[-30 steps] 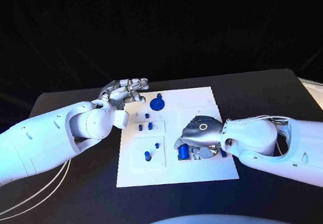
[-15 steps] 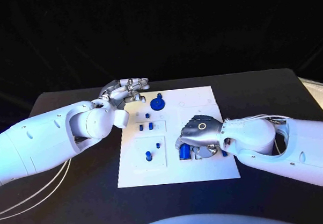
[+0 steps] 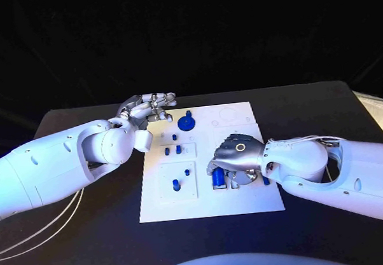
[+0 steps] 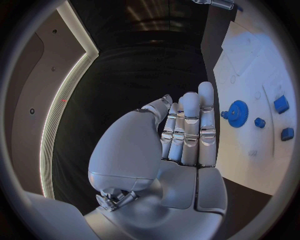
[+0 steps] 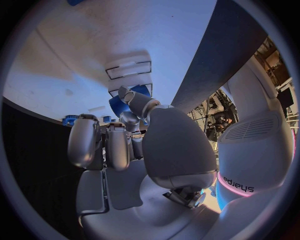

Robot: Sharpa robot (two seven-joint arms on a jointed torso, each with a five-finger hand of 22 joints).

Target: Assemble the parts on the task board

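Here, label by label:

Board: the white task board (image 3: 245, 203) lies in the middle of the black tabletop (image 3: 84, 246), its long sides running from near edge to far edge.

Right hand: the right hand (image 3: 234, 160) hangs low over the board's right half, toward the near edge. Its fingers curl down around a blue cylinder (image 3: 217, 178). In the right wrist view the fingertips (image 5: 128, 95) touch that blue piece (image 5: 125, 102), so the hand seems to hold or press it; how firm the hold is I cannot tell.

Left hand: the left hand (image 3: 149, 107) hovers at the board's far left corner. In the left wrist view its fingers (image 4: 190, 125) lie straight and close together, with nothing in them.

Other parts: a blue gear (image 3: 186, 121) sits near the board's far edge. Small blue pegs (image 3: 177, 150) stand left of centre, and another peg (image 3: 175, 184) sits in a raised square plate nearer the left edge.

Handling, as a judgement: the parts look like small, hard plastic, light and stiff, with smooth sides that could slip under metal fingertips. The cylinder is best taken across its round sides near the top, leaving the lower end free to enter its seat. The gear is better taken by its hub or rim.

Risk: a tilted part could jam in its seat.
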